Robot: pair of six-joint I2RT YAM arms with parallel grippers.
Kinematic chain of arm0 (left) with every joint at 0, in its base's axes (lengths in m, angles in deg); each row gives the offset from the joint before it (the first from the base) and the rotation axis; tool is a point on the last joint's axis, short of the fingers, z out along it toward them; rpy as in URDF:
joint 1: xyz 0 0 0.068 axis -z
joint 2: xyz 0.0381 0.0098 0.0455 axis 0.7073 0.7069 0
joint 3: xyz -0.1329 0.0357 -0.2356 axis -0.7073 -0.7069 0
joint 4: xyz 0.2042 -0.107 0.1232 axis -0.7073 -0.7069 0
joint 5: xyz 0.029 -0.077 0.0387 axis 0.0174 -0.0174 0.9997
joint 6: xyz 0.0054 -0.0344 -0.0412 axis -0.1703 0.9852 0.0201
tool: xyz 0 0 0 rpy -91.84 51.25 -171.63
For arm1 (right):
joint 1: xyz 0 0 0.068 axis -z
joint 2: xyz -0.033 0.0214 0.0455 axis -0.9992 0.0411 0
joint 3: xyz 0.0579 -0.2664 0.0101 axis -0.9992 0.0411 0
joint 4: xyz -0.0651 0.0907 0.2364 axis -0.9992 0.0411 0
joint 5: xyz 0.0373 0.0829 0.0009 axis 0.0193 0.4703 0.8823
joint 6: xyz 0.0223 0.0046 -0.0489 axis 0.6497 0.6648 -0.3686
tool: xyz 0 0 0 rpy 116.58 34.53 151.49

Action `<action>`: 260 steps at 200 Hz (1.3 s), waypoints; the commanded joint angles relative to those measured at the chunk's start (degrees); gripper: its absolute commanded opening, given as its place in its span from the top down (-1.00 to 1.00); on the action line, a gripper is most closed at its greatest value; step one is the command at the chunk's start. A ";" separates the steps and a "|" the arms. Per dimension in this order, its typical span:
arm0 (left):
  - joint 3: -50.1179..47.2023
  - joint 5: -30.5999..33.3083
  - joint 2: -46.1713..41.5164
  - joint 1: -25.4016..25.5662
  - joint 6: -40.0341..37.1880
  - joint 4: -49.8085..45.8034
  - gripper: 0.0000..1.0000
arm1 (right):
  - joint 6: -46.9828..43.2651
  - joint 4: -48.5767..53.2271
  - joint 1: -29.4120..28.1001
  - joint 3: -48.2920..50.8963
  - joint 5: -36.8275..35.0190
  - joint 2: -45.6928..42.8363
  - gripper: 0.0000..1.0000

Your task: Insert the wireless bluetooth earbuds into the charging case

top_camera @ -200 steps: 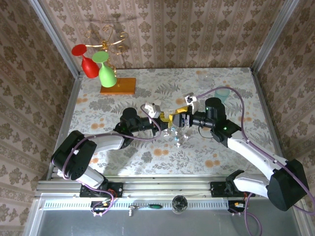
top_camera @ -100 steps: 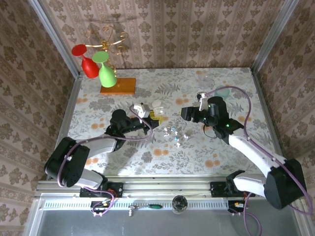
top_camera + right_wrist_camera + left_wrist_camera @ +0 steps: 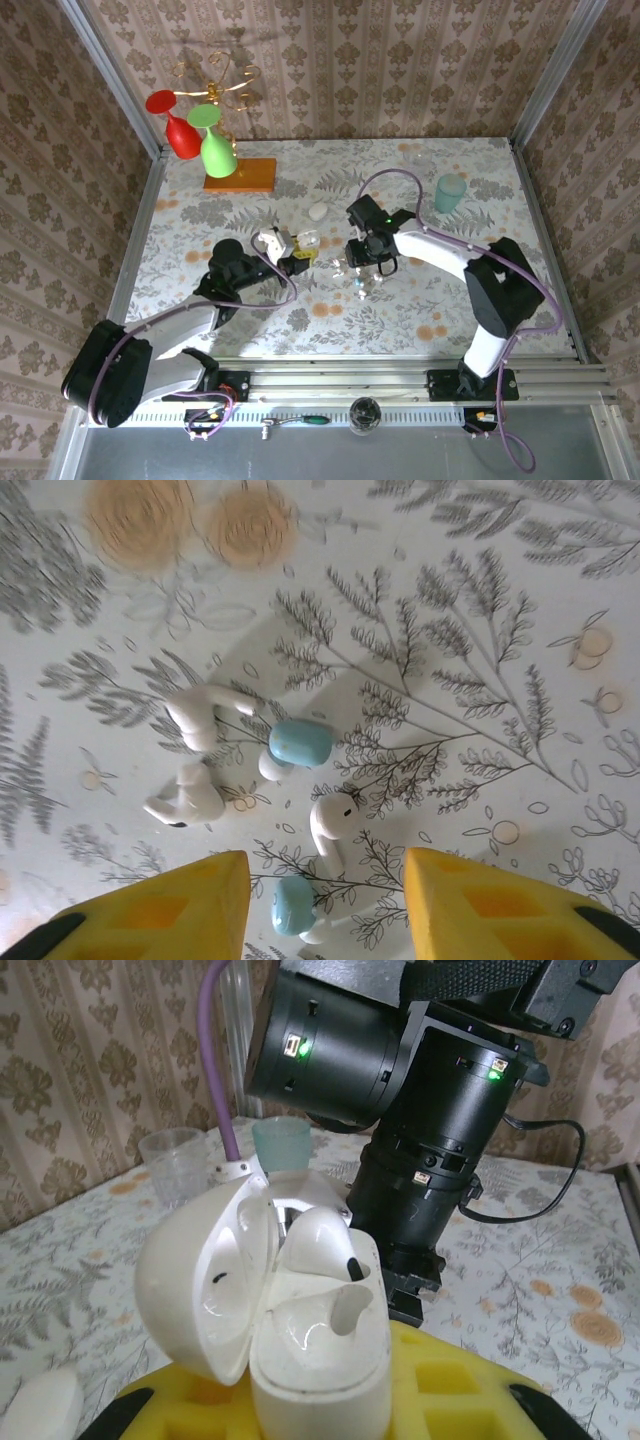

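My left gripper point(image 3: 300, 250) is shut on the charging case point(image 3: 320, 1360), which is white here, its base clamped between the yellow pads point(image 3: 470, 1380). The lid point(image 3: 200, 1280) stands open to the left. One white earbud point(image 3: 318, 1245) sits in the far slot; the near slot is hollow. Several earbuds lie loose on the table point(image 3: 358, 283). My right gripper point(image 3: 325, 900) hangs open just above them, and a white stemmed earbud point(image 3: 335, 830) and a light-blue-capped one point(image 3: 293, 905) lie between its yellow fingertips point(image 3: 160, 910). Two white earbuds point(image 3: 195, 725) and another blue-capped one point(image 3: 298, 743) lie beyond.
A white pebble-like item point(image 3: 318, 212) lies behind the case. A teal cup point(image 3: 450, 192) and a clear cup point(image 3: 420, 160) stand at the back right. The wine-glass stand point(image 3: 215, 150) occupies the back left. The right arm's black wrist point(image 3: 430, 1160) looms close behind the case.
My right arm lowered and now points down over the loose earbuds, jaws narrower than before. My left arm drew back to the left with the case.
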 commanded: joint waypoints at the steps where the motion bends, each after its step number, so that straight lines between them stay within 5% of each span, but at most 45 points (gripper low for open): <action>1: -1.12 1.53 -1.24 -0.60 -1.70 -0.10 1.00 | 0.52 8.10 -1.17 -3.51 -5.00 3.62 0.14; 260: -0.90 -0.28 2.10 -0.52 0.26 3.13 1.00 | -4.86 20.84 -4.41 -19.65 -9.34 21.83 0.34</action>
